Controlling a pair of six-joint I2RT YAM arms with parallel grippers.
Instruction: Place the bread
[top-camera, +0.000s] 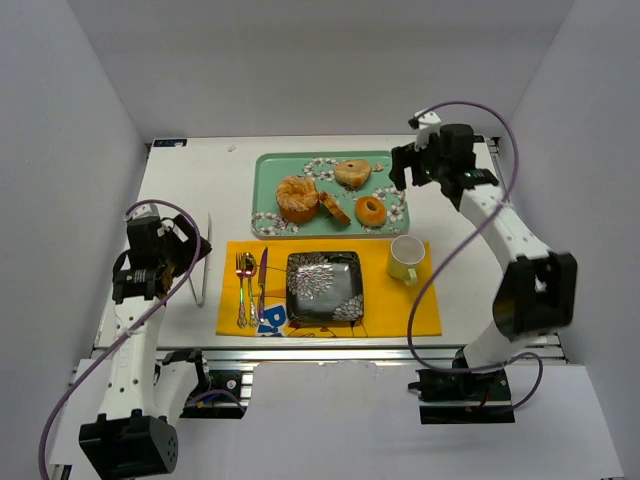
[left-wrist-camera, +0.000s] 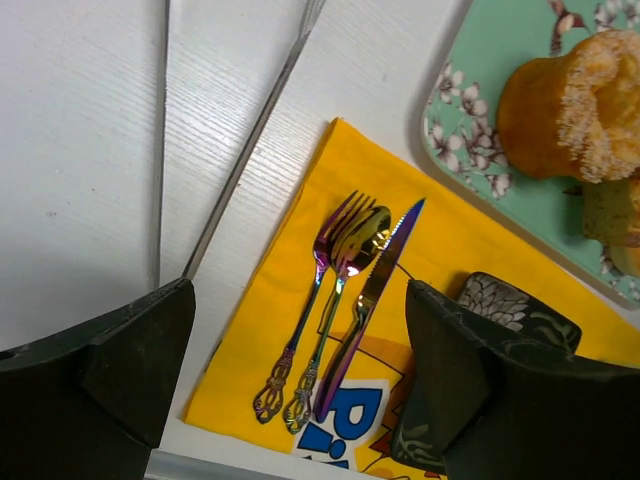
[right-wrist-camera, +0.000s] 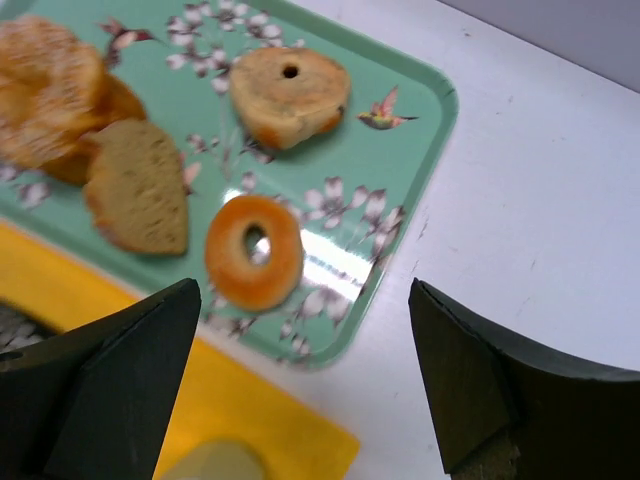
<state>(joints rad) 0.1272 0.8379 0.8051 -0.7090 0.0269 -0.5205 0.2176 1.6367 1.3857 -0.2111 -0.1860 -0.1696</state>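
The bread (top-camera: 352, 173), a pale tan round bun with a small dark hole, lies at the back of the teal tray (top-camera: 268, 166); it also shows in the right wrist view (right-wrist-camera: 288, 95). My right gripper (top-camera: 408, 168) hovers open and empty just right of the tray's far right corner, its fingers (right-wrist-camera: 470, 390) spread wide above the tray edge. My left gripper (top-camera: 180, 260) is open and empty at the table's left, left of the yellow mat (top-camera: 425, 318). The black patterned plate (top-camera: 324, 287) sits in the middle of the mat.
On the tray lie a ridged golden ring pastry (top-camera: 297, 197), a brown bread slice (top-camera: 334, 208) and an orange donut (top-camera: 371, 211). A pale yellow cup (top-camera: 405, 258) stands on the mat's right. Fork, spoon and knife (top-camera: 249, 287) lie on its left. A pair of thin metal tongs lies by the left gripper.
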